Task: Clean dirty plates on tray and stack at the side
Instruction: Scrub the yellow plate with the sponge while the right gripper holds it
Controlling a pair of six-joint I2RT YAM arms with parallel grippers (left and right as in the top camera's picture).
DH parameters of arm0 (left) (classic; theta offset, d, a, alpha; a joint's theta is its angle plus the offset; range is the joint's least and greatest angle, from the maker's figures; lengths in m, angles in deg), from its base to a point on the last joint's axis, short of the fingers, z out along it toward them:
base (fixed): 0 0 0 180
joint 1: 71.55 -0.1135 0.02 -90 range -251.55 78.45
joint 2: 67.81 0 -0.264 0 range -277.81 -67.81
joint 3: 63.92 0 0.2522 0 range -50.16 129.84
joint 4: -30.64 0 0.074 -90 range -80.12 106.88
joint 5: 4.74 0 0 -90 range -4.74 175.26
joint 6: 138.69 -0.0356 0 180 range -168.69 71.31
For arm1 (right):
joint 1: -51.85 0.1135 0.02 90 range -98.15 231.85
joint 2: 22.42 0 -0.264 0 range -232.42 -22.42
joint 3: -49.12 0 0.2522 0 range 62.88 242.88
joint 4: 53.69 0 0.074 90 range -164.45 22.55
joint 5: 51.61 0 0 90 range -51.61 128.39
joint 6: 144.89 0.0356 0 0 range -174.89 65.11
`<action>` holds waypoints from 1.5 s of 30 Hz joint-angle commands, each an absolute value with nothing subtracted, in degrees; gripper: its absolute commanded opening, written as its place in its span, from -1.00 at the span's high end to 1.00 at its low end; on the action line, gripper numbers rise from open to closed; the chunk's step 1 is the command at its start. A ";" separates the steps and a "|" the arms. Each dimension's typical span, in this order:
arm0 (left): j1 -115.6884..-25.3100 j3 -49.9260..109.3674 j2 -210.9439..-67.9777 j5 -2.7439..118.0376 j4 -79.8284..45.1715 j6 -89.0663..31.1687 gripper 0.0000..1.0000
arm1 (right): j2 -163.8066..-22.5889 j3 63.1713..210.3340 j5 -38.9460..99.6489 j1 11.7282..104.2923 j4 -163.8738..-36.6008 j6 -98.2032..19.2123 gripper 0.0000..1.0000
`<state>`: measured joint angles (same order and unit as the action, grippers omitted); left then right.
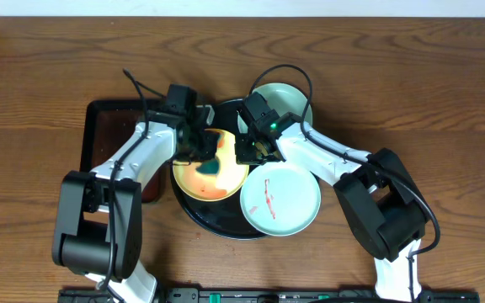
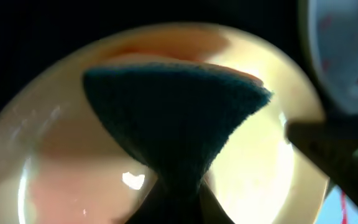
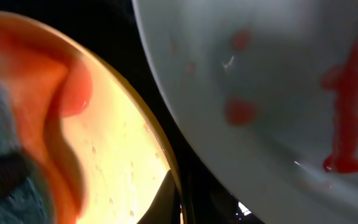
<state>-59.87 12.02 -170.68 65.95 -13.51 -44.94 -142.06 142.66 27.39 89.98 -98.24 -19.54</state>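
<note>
Left claw [image 1: 202, 151]: closed tight on a dark teal cloth [image 2: 173, 118], which fans out from the pinch point and is pressed onto the yellow plate
Right claw [image 1: 249, 151]: closed, low at the yellow plate's right rim, in the gap between it and the streaked mint plate; whether it pinches that rim cannot be told
Yellow plate [image 1: 200, 178]: left half of the round tray, under both claws; small, round, glossy, smeared with a wet orange-red film
Streaked mint plate [image 1: 280, 199]: near right part of the round tray, just beside the right claw, close against the yellow plate's edge; pale, smooth, with thin red sauce lines and spots
Sauce-marked mint plate [image 1: 286, 101]: far right edge of the round tray, partly hidden by the right arm; on the rim or beside it, unclear
Round tray [image 1: 213, 223]: black, wide, raised rim
Rectangular tray [image 1: 108, 126]: black, left of the round tray, under the left arm
Tabletop [image 1: 40, 84]: brown wood grain
</note>
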 commanded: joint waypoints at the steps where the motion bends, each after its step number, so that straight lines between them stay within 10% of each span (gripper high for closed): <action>1: -59.69 14.36 -171.12 72.23 -12.73 -46.51 0.85 | -144.40 141.86 26.95 90.78 -99.57 -19.21 0.97; 13: -59.21 13.81 -171.67 81.06 -23.92 -44.54 0.85 | -144.40 141.86 26.95 90.78 -99.46 -19.21 0.97; 24: -56.92 13.83 -171.67 61.10 -23.44 -48.74 0.85 | -144.40 141.86 26.93 90.78 -99.64 -19.21 0.98; 37: -60.65 13.83 -173.07 91.18 -11.44 -37.75 0.85 | -144.40 141.86 27.21 90.78 -99.59 -19.41 0.97; 45: -58.82 13.81 -173.26 83.22 -25.69 -37.66 0.85 | -144.40 141.86 27.61 90.30 -99.59 -19.39 0.98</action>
<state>-59.30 14.38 -171.43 83.22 -21.89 -39.25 -142.06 142.71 26.84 89.95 -98.46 -19.50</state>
